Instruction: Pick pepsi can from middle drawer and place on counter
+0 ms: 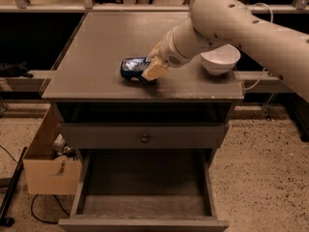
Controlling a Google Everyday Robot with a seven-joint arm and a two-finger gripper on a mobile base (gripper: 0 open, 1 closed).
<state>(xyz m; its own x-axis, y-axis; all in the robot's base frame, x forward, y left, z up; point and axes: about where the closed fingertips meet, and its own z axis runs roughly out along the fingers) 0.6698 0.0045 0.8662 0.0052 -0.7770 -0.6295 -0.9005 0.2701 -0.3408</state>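
The pepsi can (pixel 132 67) lies on its side on the counter (pixel 91 57), near the front edge, left of centre. My gripper (pixel 152 69) reaches in from the right and is opening at the can's right end, low over the counter. The arm (pixel 227 18) crosses the counter's right half. The middle drawer (pixel 145 180) is pulled open below, and its bare grey floor shows nothing in it.
A white bowl (pixel 219 58) stands on the counter's right side, just behind the arm. A shut drawer front with a round knob (pixel 145 138) sits above the open drawer. A cardboard box (pixel 48 170) and cables lie on the floor to the left.
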